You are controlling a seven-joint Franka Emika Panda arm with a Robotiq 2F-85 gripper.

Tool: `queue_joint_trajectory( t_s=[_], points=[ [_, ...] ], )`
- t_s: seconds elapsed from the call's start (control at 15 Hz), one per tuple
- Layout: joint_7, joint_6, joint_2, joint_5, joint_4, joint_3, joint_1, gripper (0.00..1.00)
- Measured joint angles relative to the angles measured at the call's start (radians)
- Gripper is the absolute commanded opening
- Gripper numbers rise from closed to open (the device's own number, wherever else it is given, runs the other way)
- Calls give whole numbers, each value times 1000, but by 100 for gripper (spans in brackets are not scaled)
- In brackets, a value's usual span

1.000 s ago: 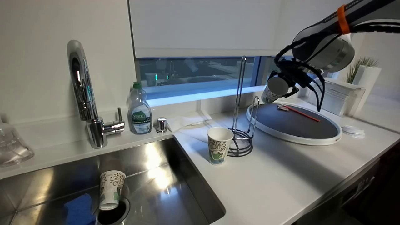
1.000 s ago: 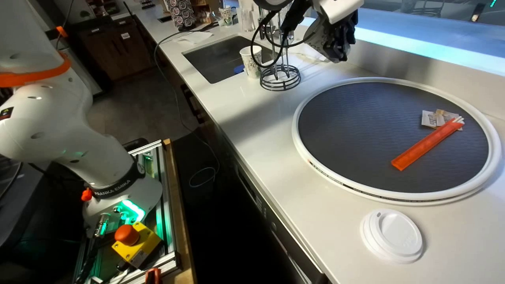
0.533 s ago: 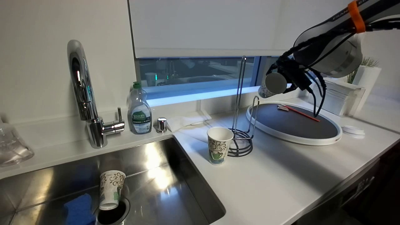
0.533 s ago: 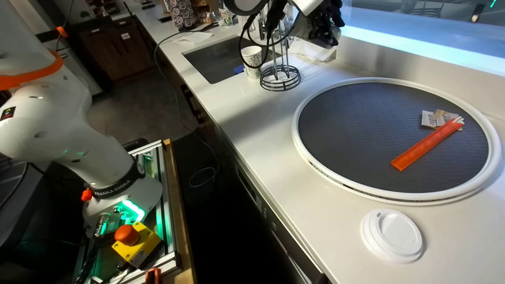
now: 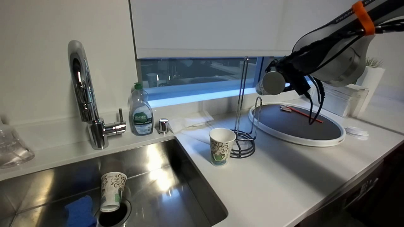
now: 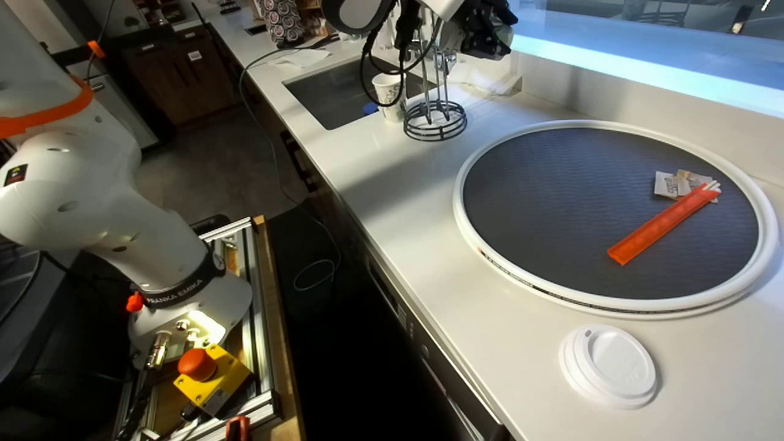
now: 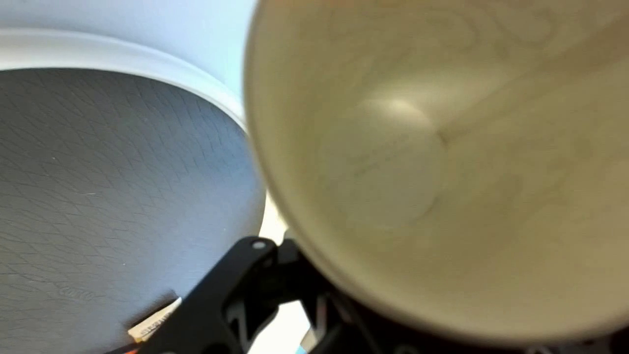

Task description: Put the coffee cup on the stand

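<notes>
aloft, the gripper (image 5: 278,78) pinches the tilted cup (image 5: 272,84) between its jaws, near the stand (image 5: 241,95) and, in an exterior view, apart from its pole. a second cup (image 5: 220,151) is upright just beside the stand; a third cup (image 5: 113,189) lies in the sink (image 5: 200,184).

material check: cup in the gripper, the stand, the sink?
Cup: likely paper, smooth with a slight sheen inside; in the wrist view an apparent seam crosses its inner wall and swirls faintly show through.
Stand: metal wire, probably steel; the glossy uprights catch light, the base looks darker, so any coating is unclear.
Sink: looks like stainless steel, satin finish; highlights are soft and smeared.
</notes>
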Motion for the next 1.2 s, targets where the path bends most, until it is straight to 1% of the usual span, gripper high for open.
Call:
queue_joint_trajectory(
  t_s=[0.33,0.4,0.6,0.87,0.93,1.07,1.13,1.2],
  points=[
    [-1,188,1,7,-6,37,45,29],
    [14,226,2,-5,-7,46,52,29],
    [111,340,11,-103,-20,60,59,29],
    [263,483,39,-268,-58,50,38,29],
    [282,509,45,-292,-71,43,29,29],
    [288,524,53,-300,-96,27,10,29],
    [288,524,54,-300,-107,17,1,54],
    [289,522,53,-300,-115,9,-8,54]
  ],
)
